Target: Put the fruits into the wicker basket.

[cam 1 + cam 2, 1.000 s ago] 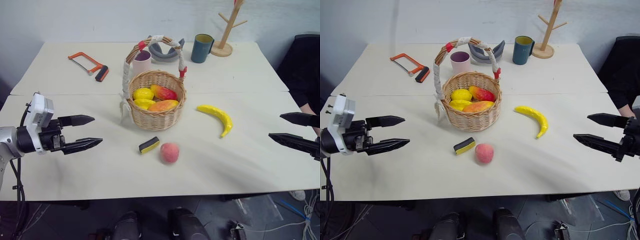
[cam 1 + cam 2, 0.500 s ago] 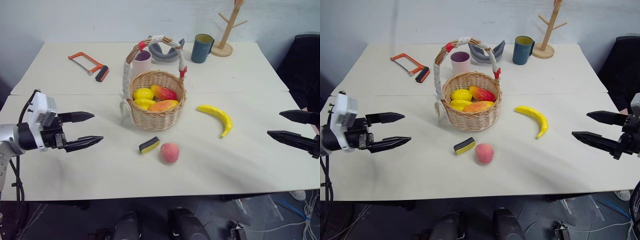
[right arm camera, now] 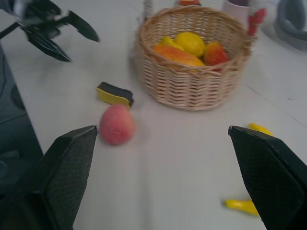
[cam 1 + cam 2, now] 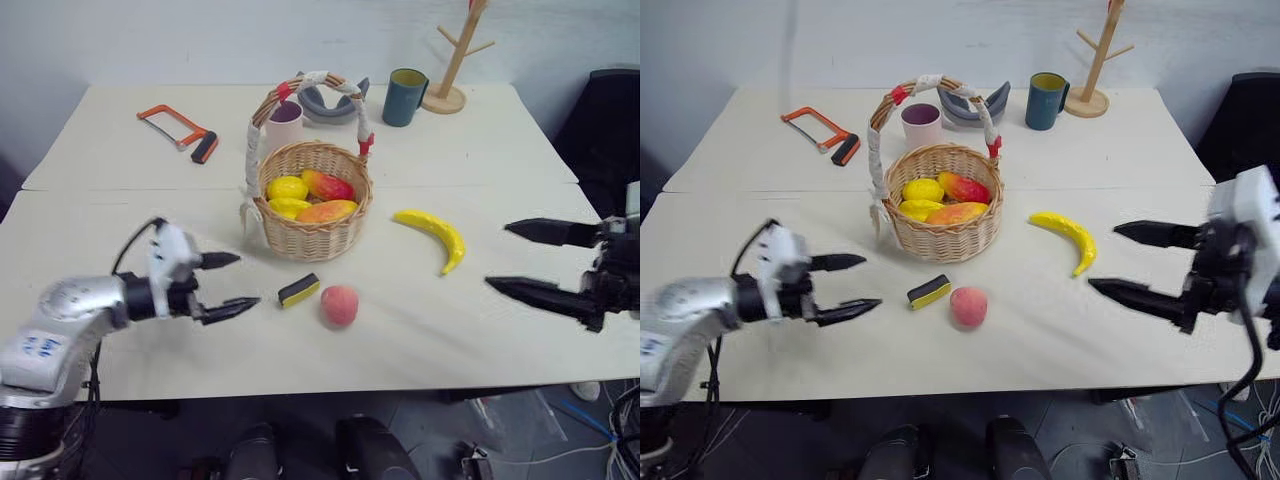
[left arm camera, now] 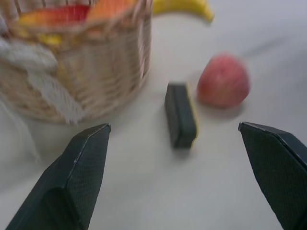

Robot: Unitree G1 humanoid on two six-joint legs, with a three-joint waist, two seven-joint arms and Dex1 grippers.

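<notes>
The wicker basket [image 4: 310, 238] stands mid-table with several fruits inside, under its cloth-wrapped handle. A pink-red peach [image 4: 339, 305] lies on the table in front of it, and a yellow banana [image 4: 435, 235] lies to its right. My left gripper [image 4: 245, 280] is open, low over the table, left of the peach and pointing at a small yellow-and-black block [image 4: 298, 290]. Open as well, my right gripper [image 4: 497, 256] hovers right of the banana, pointing left. The left wrist view shows the block [image 5: 180, 115], the peach [image 5: 224, 81] and the basket wall [image 5: 96, 72] ahead.
At the back of the table lie an orange hacksaw [image 4: 180, 128], a pink cup [image 4: 285, 120] behind the basket, a grey object [image 4: 325, 100], a teal mug [image 4: 405, 96] and a wooden mug tree [image 4: 455, 60].
My left gripper moved right and down, close to the block. My right gripper came in leftward over the table toward the banana. Both stayed open; the fruits did not move.
</notes>
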